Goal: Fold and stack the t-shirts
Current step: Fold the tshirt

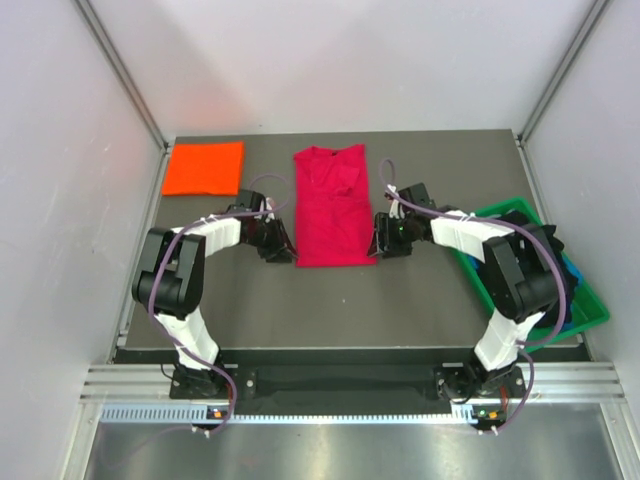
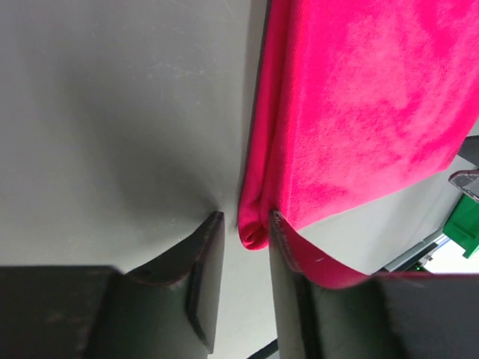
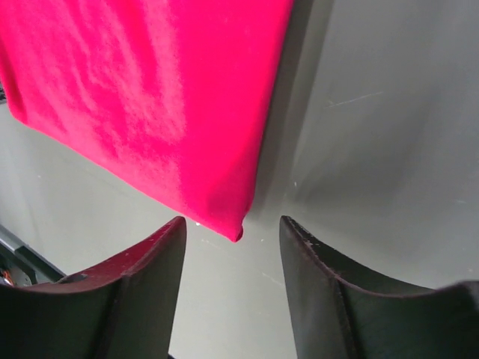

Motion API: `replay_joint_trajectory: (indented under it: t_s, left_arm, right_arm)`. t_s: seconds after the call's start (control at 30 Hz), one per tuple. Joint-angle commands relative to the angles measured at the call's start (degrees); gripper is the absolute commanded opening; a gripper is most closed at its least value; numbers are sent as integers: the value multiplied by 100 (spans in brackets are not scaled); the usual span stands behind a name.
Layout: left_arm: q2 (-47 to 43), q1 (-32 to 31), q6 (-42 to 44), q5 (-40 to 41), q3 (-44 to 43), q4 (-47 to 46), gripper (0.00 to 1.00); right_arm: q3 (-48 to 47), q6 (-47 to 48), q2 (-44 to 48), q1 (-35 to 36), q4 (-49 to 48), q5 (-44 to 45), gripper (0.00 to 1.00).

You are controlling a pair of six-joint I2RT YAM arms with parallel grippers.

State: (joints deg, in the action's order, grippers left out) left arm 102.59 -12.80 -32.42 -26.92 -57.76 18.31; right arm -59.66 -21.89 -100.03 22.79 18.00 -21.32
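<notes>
Left arm: elbow raised, forearm reaching inward, left gripper (image 2: 243, 217) low over the table (image 1: 330, 310).
Right arm: mirrored, right gripper (image 3: 232, 221) equally low.
Left jaws: parted; the near-left corner of the crimson t-shirt (image 1: 332, 205) sat between them, unclamped.
Right jaws: released; the near-right corner lay between the fingertips, untouched.
Orange t-shirt (image 1: 204, 168): folded, beyond the left gripper.
Hidden: the right arm covered much of the bin.
Green bin (image 1: 590, 300): outboard of the right gripper, held black cloth (image 1: 555, 245) and blue cloth (image 1: 572, 268).
</notes>
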Motion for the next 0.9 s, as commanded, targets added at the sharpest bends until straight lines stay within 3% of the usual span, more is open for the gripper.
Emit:
replay_joint_trajectory:
  t_s: [0.0,0.2,0.4,0.5,0.87]
  left_arm:
    - [-107,-30,26,-59,133,-178,34]
    - [-221,-30,-1,133,230,-56,31]
    - [-704,-30,-9,57,265,-195,42]
    - [-652,-30,-185,-155,256,-327,45]
    - [-477,-39,-238,-103,546,-653,46]
  right_arm:
    - [51,27,-96,94,-314,-118,52]
    - [191,0,-122,147,-402,-57,39]
    - [279,18,-131,147,-490,-56,10]
    - [271,27,-140,138,-534,-83,3]
    - [279,62,-210,138,-578,-162,0]
